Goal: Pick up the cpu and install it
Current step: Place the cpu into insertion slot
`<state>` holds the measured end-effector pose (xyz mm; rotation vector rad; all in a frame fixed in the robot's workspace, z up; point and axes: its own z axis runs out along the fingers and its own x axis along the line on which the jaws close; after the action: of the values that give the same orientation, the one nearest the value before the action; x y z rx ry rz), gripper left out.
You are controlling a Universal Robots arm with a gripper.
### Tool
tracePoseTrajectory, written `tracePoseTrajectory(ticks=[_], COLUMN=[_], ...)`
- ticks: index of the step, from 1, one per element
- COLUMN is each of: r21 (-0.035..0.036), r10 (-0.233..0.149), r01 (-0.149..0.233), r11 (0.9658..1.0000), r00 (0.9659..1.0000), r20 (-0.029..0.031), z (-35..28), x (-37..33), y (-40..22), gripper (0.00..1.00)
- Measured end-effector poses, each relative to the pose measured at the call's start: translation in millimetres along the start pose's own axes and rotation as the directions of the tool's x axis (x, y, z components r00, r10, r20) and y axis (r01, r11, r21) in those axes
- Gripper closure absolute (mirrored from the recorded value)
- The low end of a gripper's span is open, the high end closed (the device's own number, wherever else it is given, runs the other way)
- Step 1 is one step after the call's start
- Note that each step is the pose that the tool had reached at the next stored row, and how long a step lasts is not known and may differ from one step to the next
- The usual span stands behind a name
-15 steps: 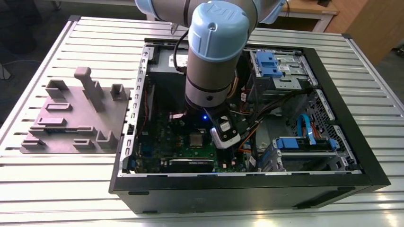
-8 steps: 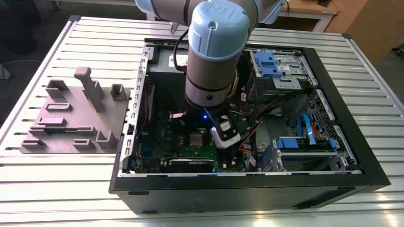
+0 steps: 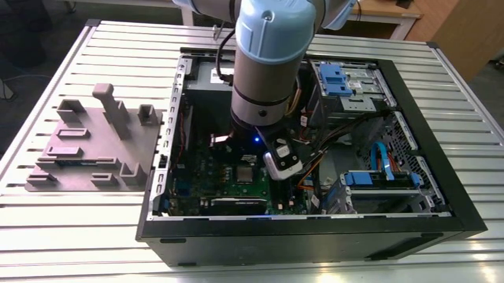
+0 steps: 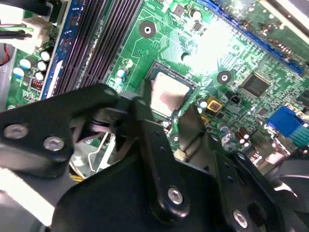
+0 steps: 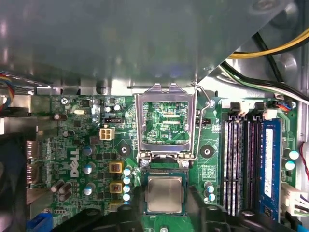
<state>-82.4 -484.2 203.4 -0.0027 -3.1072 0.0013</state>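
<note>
Reaching down into the open computer case, the arm is standing almost upright over the green motherboard. The case is lying on its side on the slatted metal bench.

The cpu is resting flat in its socket near the middle of the board, silver top facing up. In the first wrist view the cpu is sitting square within the socket. The socket's metal frame is standing swung up and open just beyond it, with the wire lever raised alongside.

The gripper is hanging low over the cpu, its black body close around the chip in the second wrist view. From where I am looking, I cannot tell whether it is clamping the cpu or standing free of it.

Long dark memory slots are running beside the socket. A yellow wire is crossing above them. A grey fixture with upright pegs is sitting on the bench just beside the case, on the exterior view's left. Blue drive brackets are showing inside the case toward the exterior view's right.
</note>
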Motion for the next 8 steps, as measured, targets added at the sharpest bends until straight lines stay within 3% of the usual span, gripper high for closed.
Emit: tracePoseTrajectory(ticks=[4,5,7,8], r21=[-0.0004,-0.0001,-0.0001,-0.0001], r10=[0.0,0.0,0.0,0.0], r01=[0.0,0.0,0.0,0.0], r11=[1.0,1.0,1.0,1.0], r00=[1.0,1.0,1.0,1.0], r20=[-0.0004,-0.0005,-0.0005,-0.0005], z=[-0.9,-1.0,-1.1,-1.1], x=[0.0,0.0,0.0,0.0], y=[0.0,0.0,0.0,0.0], gripper=[0.67,0.67,0.78,0.78])
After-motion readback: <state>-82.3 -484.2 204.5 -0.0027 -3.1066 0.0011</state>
